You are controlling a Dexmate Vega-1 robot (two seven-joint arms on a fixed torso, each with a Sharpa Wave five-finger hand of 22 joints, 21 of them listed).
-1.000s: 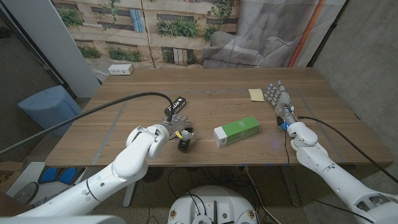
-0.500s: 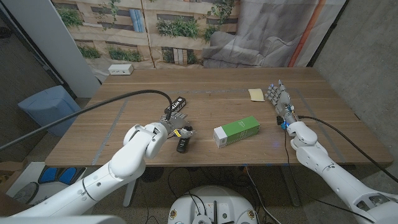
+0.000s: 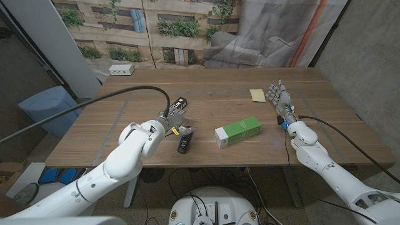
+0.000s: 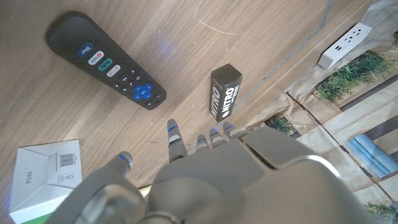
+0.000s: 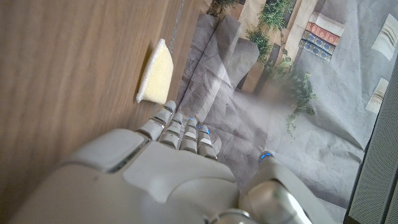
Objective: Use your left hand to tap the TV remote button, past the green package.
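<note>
Head view: my left hand (image 3: 167,125) hovers over the worktop (image 3: 125,134), fingers (image 4: 176,138) loosely apart, holding nothing. TV remote (image 3: 184,141) lies just beyond them toward the near edge, long axis running near to far. Green package (image 3: 237,132) sits right of it. My right hand (image 3: 281,100) waits well apart, fingers spread

Black TV remote (image 3: 183,142) flat on table, btns up, left of green package (image 3: 238,131).
</note>
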